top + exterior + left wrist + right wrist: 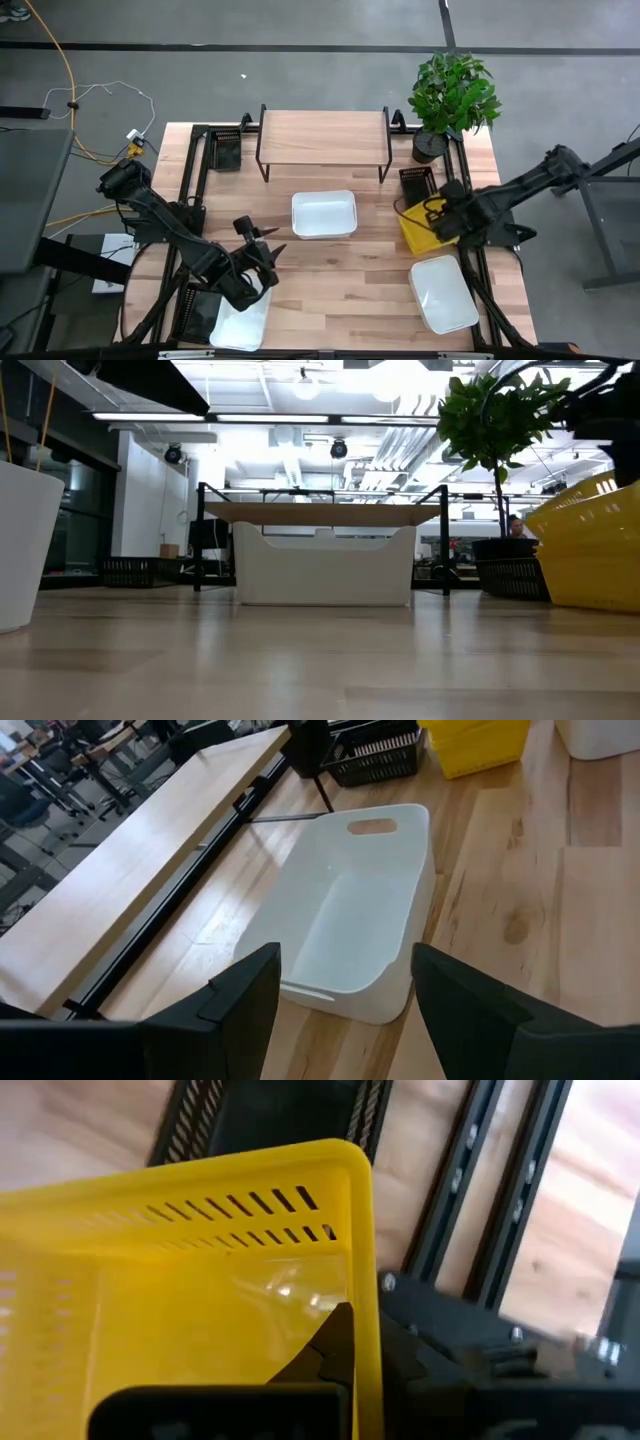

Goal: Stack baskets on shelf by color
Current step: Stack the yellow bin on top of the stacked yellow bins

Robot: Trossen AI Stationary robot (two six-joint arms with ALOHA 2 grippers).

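Two dark jointed arms w/ blocky black fingers (245, 1005), matte finish.

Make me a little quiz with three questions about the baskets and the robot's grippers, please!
1. Where is the potted plant?
A. beside the shelf's right end
B. on top of the shelf
C. inside a white basket

2. How many white baskets show from above?
A. one
B. three
C. five

3. What is the right gripper doing?
A. hanging open over the shelf
B. shut on the yellow basket
C. holding the plant

Answers:
1. A: the plant stands just off the right end of the shelf.
2. B: one in the middle, one at front right, one at front left.
3. B: its wrist view shows its finger on the yellow wall, and the low view shows the basket tilted.
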